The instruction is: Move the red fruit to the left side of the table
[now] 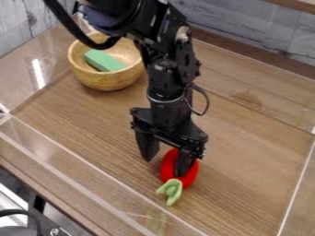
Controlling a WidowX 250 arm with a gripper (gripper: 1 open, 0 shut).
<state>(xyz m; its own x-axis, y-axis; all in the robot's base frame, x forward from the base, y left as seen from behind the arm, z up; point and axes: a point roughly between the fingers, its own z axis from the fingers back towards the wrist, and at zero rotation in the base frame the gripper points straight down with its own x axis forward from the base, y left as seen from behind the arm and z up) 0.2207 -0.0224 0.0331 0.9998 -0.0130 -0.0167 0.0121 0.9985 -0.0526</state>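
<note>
One red fruit on my table, sitting low in the frame at about six o'clock from the middle of the tabletop, close to the near clear wall. Its pale green leafy stem sticks out toward the near edge, roughly seven o'clock from the red body, and lies flat on the wood. The fruit rests on the surface, not lifted.

My gripper points straight down right over the fruit. The two black fingers stand spread apart, one up and left of the red body, at about ten or eleven o'clock of it, the other across its middle. The fruit sits under the right finger; I cannot tell whether either finger actually touches it. Nothing is clamped, jaws are wide.

The black arm rises from the gripper toward twelve o'clock and leaves the frame at the top left.

A wooden bowl is well apart from the fruit, at about eleven o'clock from it, near the far left corner of the table. A green block lies inside the bowl. The arm's upper part overlaps the bowl's far rim in this view.

Clear low walls run round the table edges; a grey board wall stands beyond the far side.
</note>
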